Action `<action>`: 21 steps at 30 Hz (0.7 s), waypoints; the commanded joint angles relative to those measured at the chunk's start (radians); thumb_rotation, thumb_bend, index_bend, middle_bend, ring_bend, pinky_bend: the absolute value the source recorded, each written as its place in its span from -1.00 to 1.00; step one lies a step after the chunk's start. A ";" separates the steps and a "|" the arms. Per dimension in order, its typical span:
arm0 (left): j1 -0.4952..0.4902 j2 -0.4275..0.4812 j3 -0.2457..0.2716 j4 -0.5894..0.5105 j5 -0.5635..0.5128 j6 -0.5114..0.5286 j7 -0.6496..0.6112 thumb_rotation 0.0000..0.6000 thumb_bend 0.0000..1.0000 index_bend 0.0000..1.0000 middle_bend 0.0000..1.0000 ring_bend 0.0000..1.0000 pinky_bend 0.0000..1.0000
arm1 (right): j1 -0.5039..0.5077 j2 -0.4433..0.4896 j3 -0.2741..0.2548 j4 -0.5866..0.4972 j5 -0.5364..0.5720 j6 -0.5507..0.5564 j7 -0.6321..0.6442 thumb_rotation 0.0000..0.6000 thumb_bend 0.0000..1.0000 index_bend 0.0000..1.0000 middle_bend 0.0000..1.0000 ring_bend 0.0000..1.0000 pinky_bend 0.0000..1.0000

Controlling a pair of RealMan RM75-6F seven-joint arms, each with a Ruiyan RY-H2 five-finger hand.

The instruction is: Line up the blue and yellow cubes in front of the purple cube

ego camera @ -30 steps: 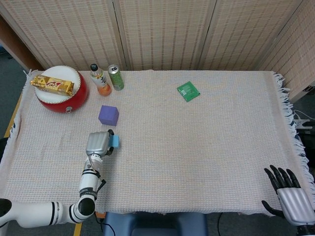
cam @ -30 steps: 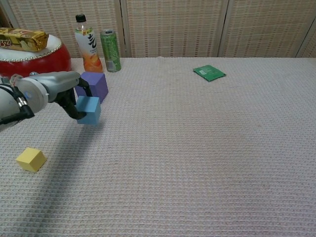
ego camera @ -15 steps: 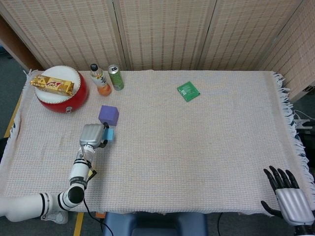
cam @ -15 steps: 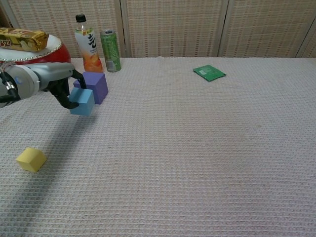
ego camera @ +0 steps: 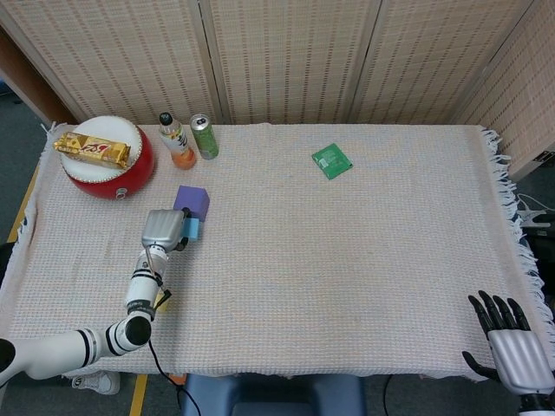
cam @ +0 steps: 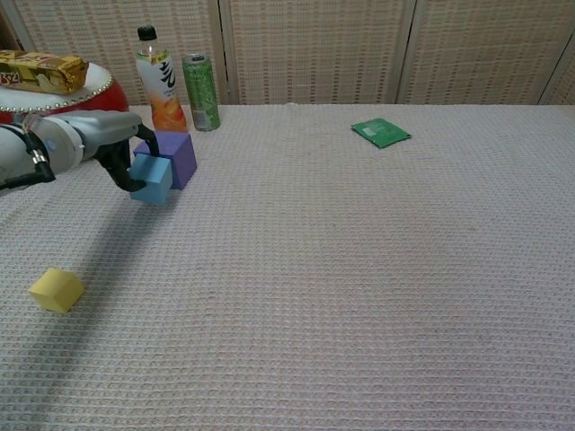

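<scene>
Beside the purple cube [cam: 176, 157], left robot hand [ego camera: 162, 230] grips the half-hidden blue cube [cam: 151, 178].

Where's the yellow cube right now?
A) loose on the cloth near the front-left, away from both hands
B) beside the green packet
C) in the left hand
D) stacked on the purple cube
A: in the chest view the yellow cube lies alone on the cloth, well in front of the left hand, which holds the blue cube against the purple cube.
</scene>
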 commanded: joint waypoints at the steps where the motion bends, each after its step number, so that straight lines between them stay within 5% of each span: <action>1: -0.003 -0.006 0.006 0.014 -0.004 -0.010 -0.009 1.00 -0.23 -0.08 1.00 1.00 1.00 | 0.001 -0.001 0.000 0.000 0.002 -0.001 -0.001 0.54 -0.95 -1.00 -1.00 -1.00 -1.00; 21: -0.019 -0.041 0.029 0.077 -0.004 -0.025 -0.021 1.00 -0.25 -0.34 1.00 1.00 1.00 | 0.001 0.004 0.000 -0.003 0.005 0.004 0.003 0.54 -0.95 -1.00 -1.00 -1.00 -1.00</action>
